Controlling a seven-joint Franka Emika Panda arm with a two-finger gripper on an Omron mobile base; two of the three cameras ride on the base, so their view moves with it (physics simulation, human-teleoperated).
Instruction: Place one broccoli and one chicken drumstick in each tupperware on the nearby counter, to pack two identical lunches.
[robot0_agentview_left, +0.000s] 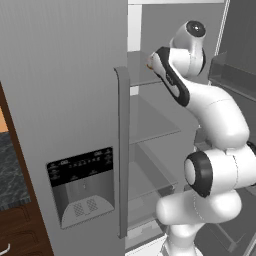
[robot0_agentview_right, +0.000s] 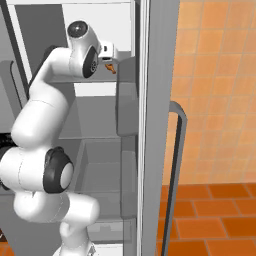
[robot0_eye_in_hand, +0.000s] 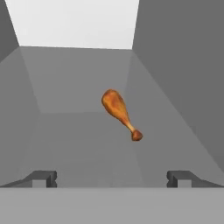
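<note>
A browned chicken drumstick (robot0_eye_in_hand: 120, 112) lies on a grey fridge shelf (robot0_eye_in_hand: 78, 131), thick end away from me and bone end towards the right. My gripper (robot0_eye_in_hand: 112, 178) is open, short of the drumstick with its fingertips (robot0_eye_in_hand: 43, 178) spread wide and nothing between them. In the right base view the drumstick (robot0_agentview_right: 111, 67) shows as an orange bit just beyond my hand (robot0_agentview_right: 107, 51) on the upper shelf. A sliver of it (robot0_agentview_left: 149, 63) peeks past my wrist in the left base view. The black-and-grey marbled counter (robot0_agentview_left: 10, 170) shows at the far left.
The closed grey fridge door (robot0_agentview_left: 70, 100) with its dispenser panel (robot0_agentview_left: 82, 185) stands left of my arm. The open door (robot0_agentview_right: 155, 125) with bins rises on the right. Lower shelves (robot0_agentview_left: 150, 125) sit under my arm. Orange tiled wall (robot0_agentview_right: 215, 90) lies beyond.
</note>
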